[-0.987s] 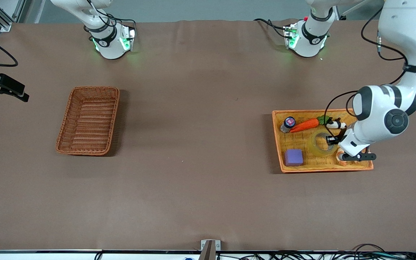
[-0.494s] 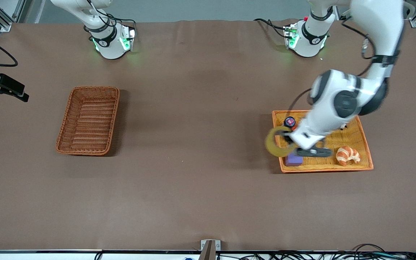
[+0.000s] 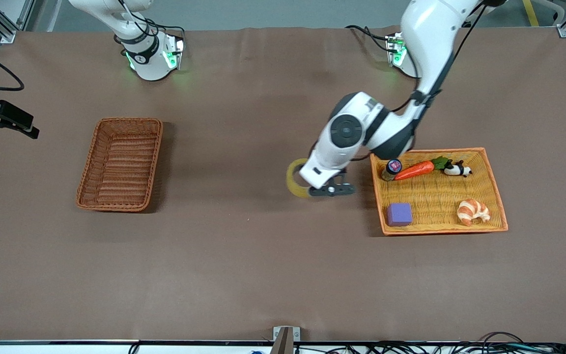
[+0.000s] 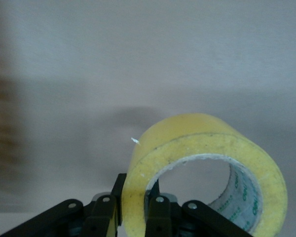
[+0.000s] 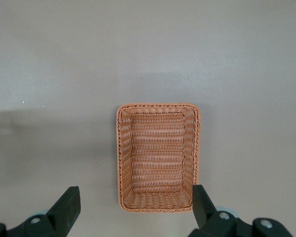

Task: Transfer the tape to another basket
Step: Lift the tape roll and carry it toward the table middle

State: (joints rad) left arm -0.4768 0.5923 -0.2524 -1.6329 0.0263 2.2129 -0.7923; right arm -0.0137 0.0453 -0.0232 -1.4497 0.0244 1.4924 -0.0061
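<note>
My left gripper is shut on the wall of the yellowish tape roll and holds it flat, above the bare brown table beside the orange tray, on the tray's side toward the right arm's end. In the left wrist view the tape is between the black fingers. The reddish-brown wicker basket lies empty toward the right arm's end of the table. My right gripper is open and empty, waiting high over the basket.
The orange-yellow woven tray at the left arm's end holds a carrot, a purple block, a croissant, a small bottle and a panda toy. Bare brown table lies between tray and basket.
My left gripper lifted the tape out of the orange tray and carried it over the tray's edge toward the right arm's end. The right arm has not moved.
</note>
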